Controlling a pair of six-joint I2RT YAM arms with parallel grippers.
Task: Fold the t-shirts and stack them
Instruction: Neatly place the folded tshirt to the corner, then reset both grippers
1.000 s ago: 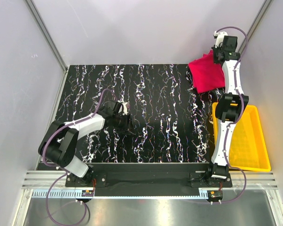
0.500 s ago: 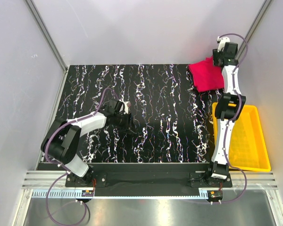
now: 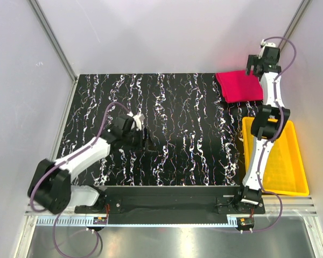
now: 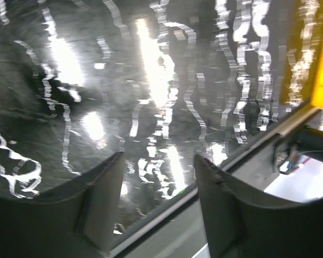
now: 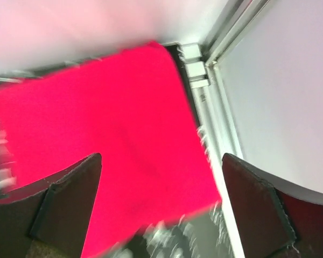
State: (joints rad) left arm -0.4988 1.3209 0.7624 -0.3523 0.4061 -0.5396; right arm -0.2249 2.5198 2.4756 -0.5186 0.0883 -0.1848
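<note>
Crimson-red cloth marks the red t-shirt point(image 3: 238, 87), which is laid flat as a rough rectangle at the far right corner of the bench point(image 3: 194, 107). In the top view its right edge is partly covered by the outstretched right arm.

The right pincer point(image 5: 161, 161) is held above the far right part of the garment. Its fingers point(image 5: 64, 209) are spread wide. In the right wrist view the red cloth is seen below and between them, apart from both, and nothing is gripped. That view is blurred, so no neck label can be made out.

The left pincer point(image 4: 157, 161) is positioned low over the left-centre of the bench, well apart from the red t-shirt. Its fingers are parted, and only the black, white-veined surface and the near edge rail are seen through the gap. Nothing is pinched.

A yellow tray point(image 3: 285, 161) is placed at the near right of the bench, just beside the base of the right arm. Its left portion is crossed by that arm's lower links. The tray and the red t-shirt are kept apart by a strip of bare bench. A corner of the tray is also seen at the upper right of the left wrist view.
</note>
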